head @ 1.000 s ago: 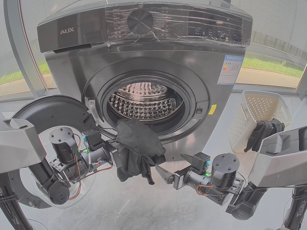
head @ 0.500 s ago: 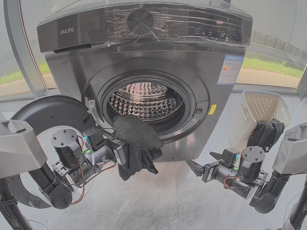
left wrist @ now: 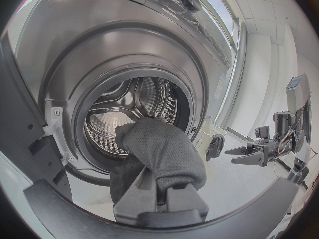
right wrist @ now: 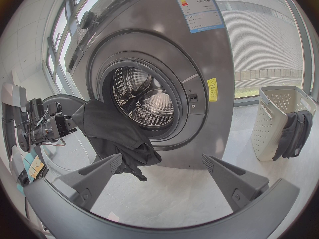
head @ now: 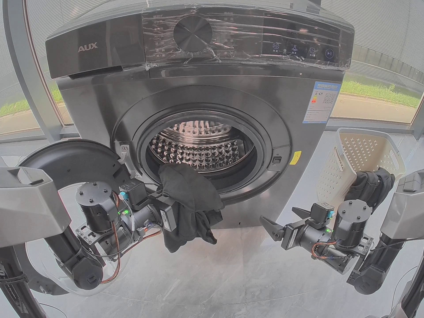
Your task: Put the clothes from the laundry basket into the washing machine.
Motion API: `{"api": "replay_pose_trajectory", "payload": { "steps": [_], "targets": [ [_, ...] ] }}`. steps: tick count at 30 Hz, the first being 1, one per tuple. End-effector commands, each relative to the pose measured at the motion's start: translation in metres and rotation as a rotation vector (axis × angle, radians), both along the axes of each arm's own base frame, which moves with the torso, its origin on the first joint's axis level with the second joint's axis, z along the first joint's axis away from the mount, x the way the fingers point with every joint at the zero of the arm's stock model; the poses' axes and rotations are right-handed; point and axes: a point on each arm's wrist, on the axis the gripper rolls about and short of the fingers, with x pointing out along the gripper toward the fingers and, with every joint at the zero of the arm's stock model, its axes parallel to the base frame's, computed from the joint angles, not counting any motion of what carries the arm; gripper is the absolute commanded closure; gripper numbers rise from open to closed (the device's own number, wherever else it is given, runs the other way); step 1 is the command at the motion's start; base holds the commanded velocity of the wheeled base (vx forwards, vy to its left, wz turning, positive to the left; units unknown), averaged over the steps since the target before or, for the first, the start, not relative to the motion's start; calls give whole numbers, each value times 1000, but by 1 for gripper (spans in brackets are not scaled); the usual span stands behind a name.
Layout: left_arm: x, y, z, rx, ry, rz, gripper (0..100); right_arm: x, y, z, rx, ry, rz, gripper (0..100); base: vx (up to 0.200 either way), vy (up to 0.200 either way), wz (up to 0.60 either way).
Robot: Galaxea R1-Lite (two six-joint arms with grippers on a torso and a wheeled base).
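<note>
Two grippers and two dark garments are in view. Nearest is the left gripper [left wrist: 161, 192], its fingers closed narrowly on a black garment [head: 190, 191]. The cloth bunches over the fingers and hangs in loose folds above the pale floor [head: 221, 270]. From the head view this garment sits at about 7 o'clock of the washing machine's round opening. Its top edge overlaps the lower lip, and whether it touches the rim cannot be told.

The right gripper [head: 277, 214] hovers over the floor at about 5 o'clock of the opening. Its two fingers are spread wide and hold nothing, well apart from the held garment.

Beyond them stands one grey front-loading washing machine [head: 198, 85]. Its single round door [head: 70, 160] is swung open toward 9 o'clock, behind the left arm. Inside the opening the one steel drum [head: 198, 146] shows its studded wall, with no cloth visible on it.

At 3 o'clock of the machine, just beside its corner, one cream perforated laundry basket [head: 353, 149] stands on the floor, tilted. The second dark garment [head: 369, 188] is draped over its near rim and hangs down the outside.

One round dial [head: 193, 33] sits at the middle of the control panel at 12 o'clock, under wrinkled clear film.
</note>
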Motion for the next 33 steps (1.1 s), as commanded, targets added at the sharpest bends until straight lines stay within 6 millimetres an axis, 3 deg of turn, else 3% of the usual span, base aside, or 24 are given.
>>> {"api": "replay_pose_trajectory", "payload": {
  "steps": [1, 9, 30, 33],
  "targets": [
    [1, -1, -3, 10, 2, -2, 100, -1, 1, 0, 0, -1, 5, 0, 0, 0, 0],
    [3, -2, -6, 13, 8, -3, 100, -2, 2, 0, 0, -1, 9, 0, 150, 0, 0],
    [2, -9, -10, 17, 18, -21, 100, -10, 3, -3, -18, 20, 31, 0, 0, 0, 0],
    [2, -9, -11, 19, 18, -23, 100, -11, 4, -3, -18, 20, 34, 0, 200, 0, 0]
  ]
}}
